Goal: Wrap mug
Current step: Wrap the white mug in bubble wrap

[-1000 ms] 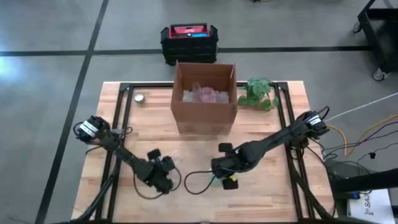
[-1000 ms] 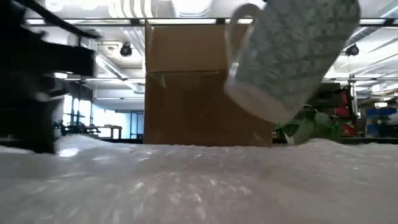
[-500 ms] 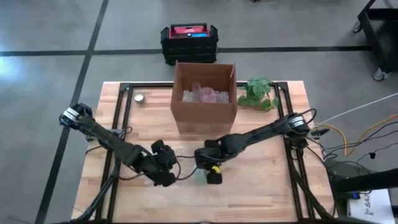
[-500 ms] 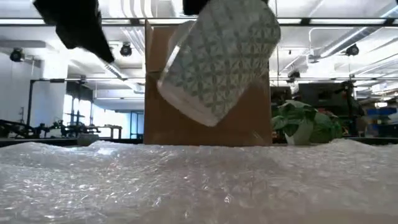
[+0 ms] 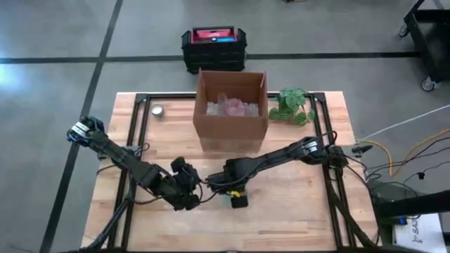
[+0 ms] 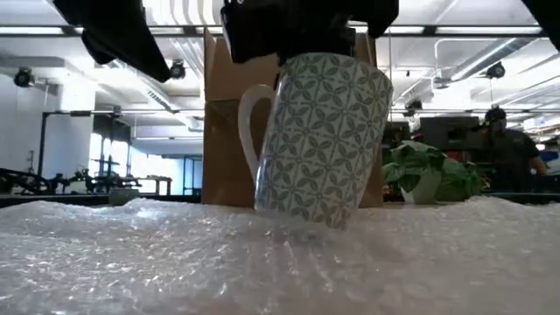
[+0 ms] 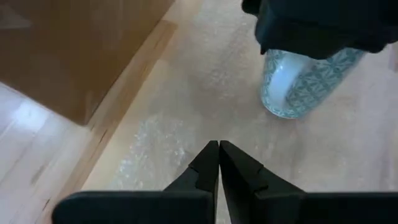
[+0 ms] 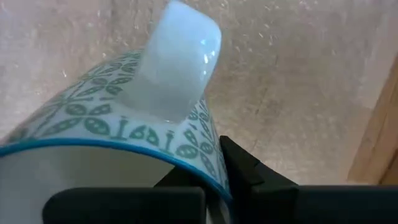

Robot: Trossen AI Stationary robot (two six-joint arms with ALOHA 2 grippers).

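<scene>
Two dark arms met over the front middle of the wooden worktop [image 5: 309, 190]. On the left side, the left tool [image 7: 219, 148] hovered low over the bubble wrap [image 6: 175, 254], and its two thin fingers were pressed together with nothing between them. The bubble wrap was a clear, bumpy plastic sheet lying flat on the wood, wrinkled in the low view. Near the middle, the mug [image 6: 319, 140] stood on this sheet, almost upright, and its long axis leaned a little to the right at the top. It was a smooth ceramic cylinder with a green leaf-and-diamond pattern, a blue rim line and a white glossy inside. Its curved white handle [image 6: 248, 127] pointed to the left in the low view. The right tool [image 5: 226, 184] came down from above and was clamped on the rim of the mug. Behind stood a brown cardboard box [image 5: 232, 112], open at the top, and to its right a small green plant [image 5: 292, 104].
</scene>
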